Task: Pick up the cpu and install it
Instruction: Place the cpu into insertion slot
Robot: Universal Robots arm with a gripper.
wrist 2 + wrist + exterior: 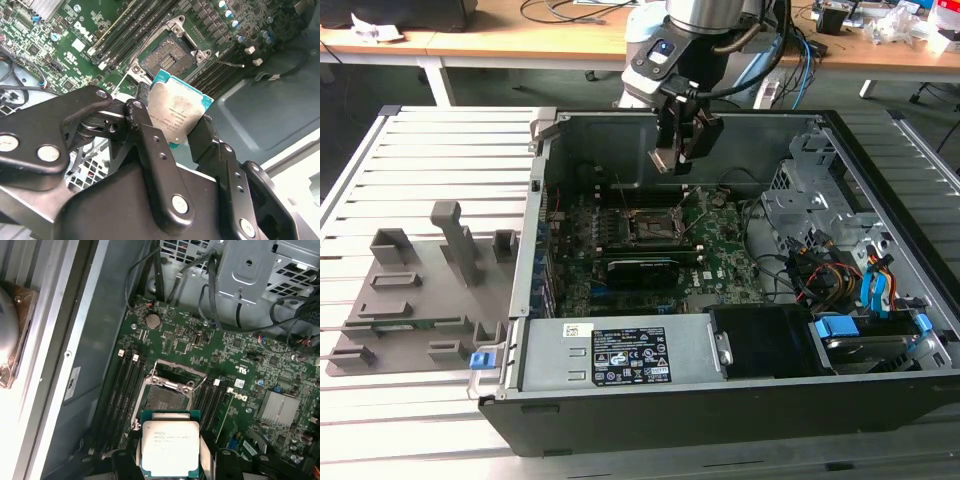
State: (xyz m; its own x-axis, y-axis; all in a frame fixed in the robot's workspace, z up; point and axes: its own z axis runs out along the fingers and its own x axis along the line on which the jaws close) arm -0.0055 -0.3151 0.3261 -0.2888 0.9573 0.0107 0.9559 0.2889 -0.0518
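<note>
The black gripper [170,120] pinches the cpu [177,112], a small flat square chip with a silver-grey metal top and a thin blue-green edge. A black finger [145,135] presses on one side of the chip and another presses on the other side. The cpu is up in the air and touches nothing but the gripper.

In the first wrist view, the shiny top of the cpu [170,447] faces the camera, and the gripper [170,462] holds it by two edges. Past it is the socket [162,400], a dark square with a silver metal frame that stands open. The socket sits on the big green board [235,355]. Long black memory slots [125,385] run along both sides of the socket.

In the exterior view, the arm reaches down into the open black computer case [720,410]. The gripper [672,160] hangs above the socket [650,228], well apart from it. The case stands on a grey metal table [420,140] made of long slats. A flat grey plastic tray [380,300] with small holders lies on the table just beside the case, on the exterior view's left.
</note>
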